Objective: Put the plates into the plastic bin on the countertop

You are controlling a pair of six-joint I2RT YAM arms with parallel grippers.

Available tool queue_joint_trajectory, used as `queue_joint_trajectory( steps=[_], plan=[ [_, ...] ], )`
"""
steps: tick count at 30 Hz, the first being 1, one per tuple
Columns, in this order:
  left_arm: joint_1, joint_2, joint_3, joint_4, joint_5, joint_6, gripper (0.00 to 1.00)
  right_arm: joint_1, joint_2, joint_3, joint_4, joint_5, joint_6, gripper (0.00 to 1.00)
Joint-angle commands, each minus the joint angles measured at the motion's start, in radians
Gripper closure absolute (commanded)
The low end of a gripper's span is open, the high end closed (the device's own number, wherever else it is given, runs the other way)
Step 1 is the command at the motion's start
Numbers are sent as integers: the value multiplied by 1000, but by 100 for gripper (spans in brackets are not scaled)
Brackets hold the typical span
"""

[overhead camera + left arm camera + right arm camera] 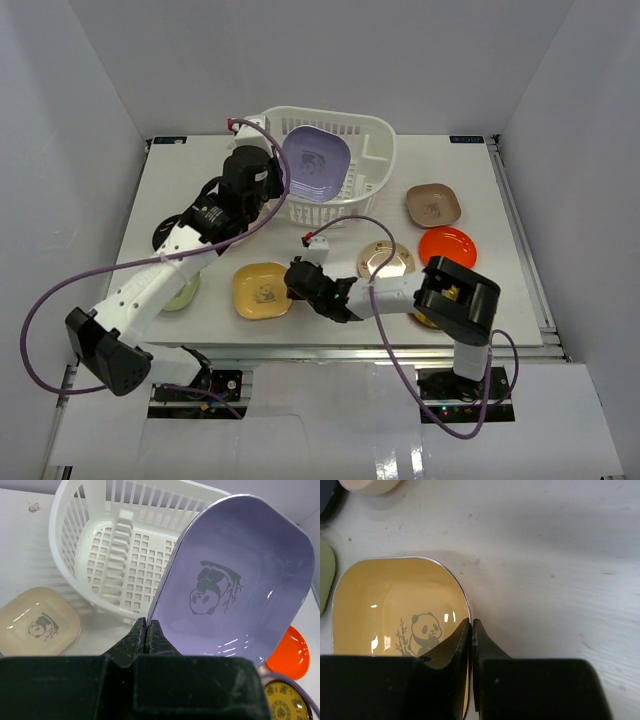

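The left gripper (146, 626) is pinched shut on the lower rim of a purple plate (235, 580), with barely a sliver between the jaws. The plate rises from the fingertips, tilted on edge, with its panda print facing the wrist camera. Ahead of the fingertips and to their left sits the plastic bin (75, 555), where I can see the lattice floor and an upright piece of the inner rack (125, 517). From overhead the purple plate hangs over the bin's opening, though I cannot tell whether it touches the rim or the rack. The right gripper (470, 626) is closed down narrow across the right-hand rim of a yellow plate (395, 605). One finger is inside the rim and one outside, and the plate lies flat on the countertop (555, 555). Further left of those fingers, a green plate (324, 575) is cut off by the edge of the wrist view. Back along the right arm, toward its base, lie a gold plate (386, 260), an orange plate (447, 246) and a beige plate (433, 204), all on the countertop outside the bin. A dark plate (163, 235) is mostly hidden beneath the left arm, and something yellowish under the right arm's elbow is too covered to make out.
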Motion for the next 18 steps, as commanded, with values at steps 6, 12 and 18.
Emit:
queue_joint_trajectory(
  steps=[6,12,18],
  plan=[
    [94,279,212,43,58,44,100,26,-508,-319,15,129,-193,92],
    [162,556,400,-4,100,58,100,24,-858,-436,-219,222,-284,92],
    [176,746,546,-46,158,72,97,-8,-1134,-378,-397,334,-426,92]
  ],
)
